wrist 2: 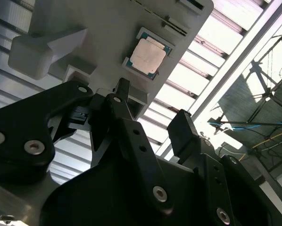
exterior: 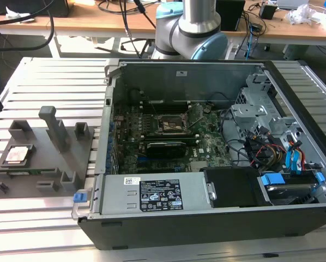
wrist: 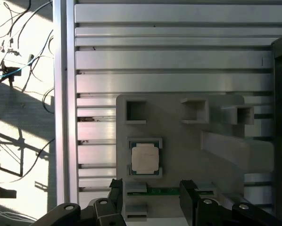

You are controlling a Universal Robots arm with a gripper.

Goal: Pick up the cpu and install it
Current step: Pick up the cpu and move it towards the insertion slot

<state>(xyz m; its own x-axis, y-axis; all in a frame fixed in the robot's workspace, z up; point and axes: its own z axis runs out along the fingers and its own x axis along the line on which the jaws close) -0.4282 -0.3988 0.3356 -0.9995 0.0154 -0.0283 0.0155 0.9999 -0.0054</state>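
cpu (wrist: 145, 157) sits flat, metal lid up, in a square pocket of the grey fixture (wrist: 178, 136). The fixture lies on the slotted tabletop (wrist: 178, 47), to the exterior view's left of the open PC case (exterior: 206, 232). Square part, so no real long axis; its edges run parallel to the pocket walls. My read: light, stiff, thin, with a smooth lid that's likely slippery and a fragile underside. Grip by two opposite edges, low force, keep it level. tool (wrist: 151, 195) hangs over the fixture near the cpu, fingers wide apart, holding nothing, clear of the chip. Motherboard socket (exterior: 171, 124) is inside the case, well apart from the cpu.
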